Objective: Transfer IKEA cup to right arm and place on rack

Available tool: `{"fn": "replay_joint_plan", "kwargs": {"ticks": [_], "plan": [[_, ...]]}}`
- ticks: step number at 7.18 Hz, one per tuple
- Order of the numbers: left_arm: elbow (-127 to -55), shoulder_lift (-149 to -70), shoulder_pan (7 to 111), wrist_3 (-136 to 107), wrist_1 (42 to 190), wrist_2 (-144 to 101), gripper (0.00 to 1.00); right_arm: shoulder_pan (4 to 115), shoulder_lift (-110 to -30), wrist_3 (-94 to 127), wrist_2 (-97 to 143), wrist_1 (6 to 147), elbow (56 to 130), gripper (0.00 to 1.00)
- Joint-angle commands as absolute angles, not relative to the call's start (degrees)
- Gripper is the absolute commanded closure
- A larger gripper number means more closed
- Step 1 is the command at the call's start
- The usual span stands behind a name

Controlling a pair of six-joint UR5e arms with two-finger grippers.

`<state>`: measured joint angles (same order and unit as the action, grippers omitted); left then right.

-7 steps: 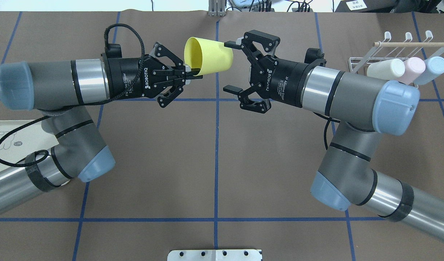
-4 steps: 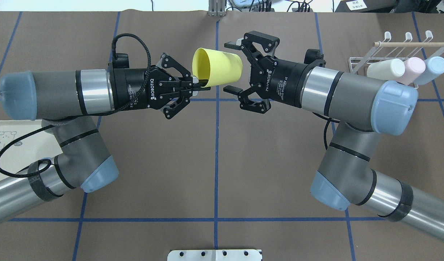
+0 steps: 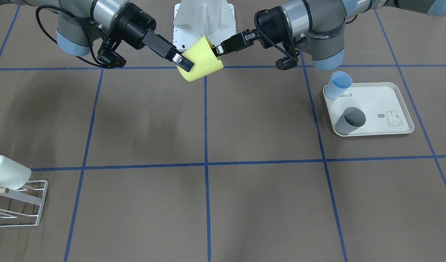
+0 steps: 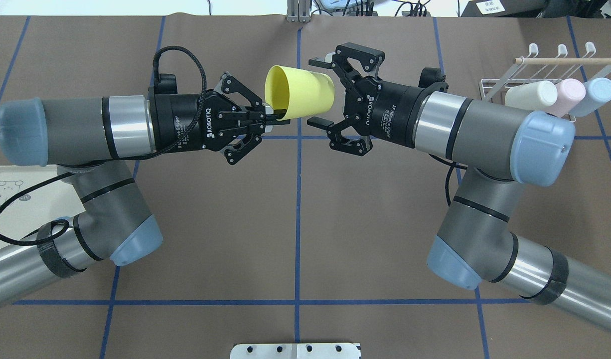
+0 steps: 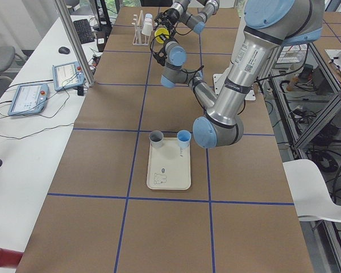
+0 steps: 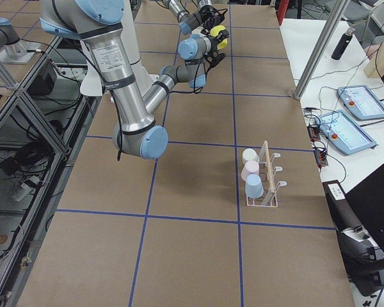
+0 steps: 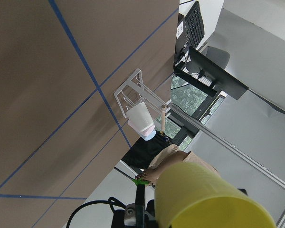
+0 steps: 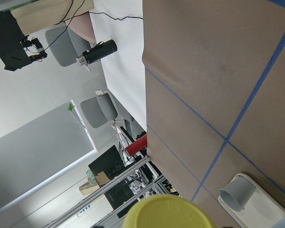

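Reading the print first: "ROBOTIQ" runs in white along both black gripper bodies in the overhead view. The right one carries a smaller line that looks like "2F Adaptive Gripper". The cream tray bears a rabbit drawing and a small word that seems to say "rabbit". A blue cup and a grey cup sit on it.

Brown paper marked with a blue tape grid covers the table. Along its far edge runs a white desk with two pendants, a keyboard and a mouse. A black bottle and a red bottle also lie there. Office chairs and monitors stand beyond.

The left arm and the right arm each come in from a near corner, bend at the elbow and lay their wrists level. They point at each other over the centre line on the table's far half. The yellow cup hangs in the air between them on its side, mouth toward the left arm and base toward the right.

The left gripper is pinched narrow on the cup's rim, one finger inside the mouth and one outside. The right gripper is spread wide, with a finger on either side of the cup's base and not clamped on it.

The rack stands at the far right of the table, well apart from the cup, with a wooden dowel across its top. A cream cup, a pink cup and a pale blue cup rest on its prongs.
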<state>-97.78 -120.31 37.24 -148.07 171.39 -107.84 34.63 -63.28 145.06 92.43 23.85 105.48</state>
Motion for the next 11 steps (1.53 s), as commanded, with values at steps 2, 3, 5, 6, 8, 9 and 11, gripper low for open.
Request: {"fn": "replay_joint_plan", "kwargs": {"ticks": [2, 3, 5, 6, 8, 9, 11], "plan": [[-97.7, -120.4, 37.2, -147.8, 171.2, -107.8, 0.00, 34.7, -63.3, 145.0, 91.9, 23.5, 105.6, 0.94], [-97.8, -120.4, 37.2, -147.9, 171.2, -107.8, 0.00, 34.7, -63.3, 145.0, 91.9, 23.5, 105.6, 0.97], [-98.5, -119.8, 37.9, -147.0, 171.0, -107.8, 0.00, 35.3, -63.5, 143.4, 91.8, 23.5, 105.6, 0.98], [-98.2, -119.4, 38.8, -147.0, 170.8, -107.8, 0.00, 36.2, -64.3, 135.5, 91.8, 24.2, 105.4, 0.98], [-97.8, -119.4, 39.8, -145.6, 170.1, -107.8, 0.00, 40.1, -69.1, 115.7, 92.5, 25.9, 102.8, 1.00], [-97.8, -118.2, 39.9, -143.8, 170.1, -107.8, 0.00, 42.3, -70.6, 102.7, 92.5, 31.5, 102.7, 1.00], [-97.3, -117.9, 39.8, -143.3, 170.0, -107.8, 0.00, 48.2, -73.6, 87.9, 92.1, 40.6, 102.9, 1.00]]}}
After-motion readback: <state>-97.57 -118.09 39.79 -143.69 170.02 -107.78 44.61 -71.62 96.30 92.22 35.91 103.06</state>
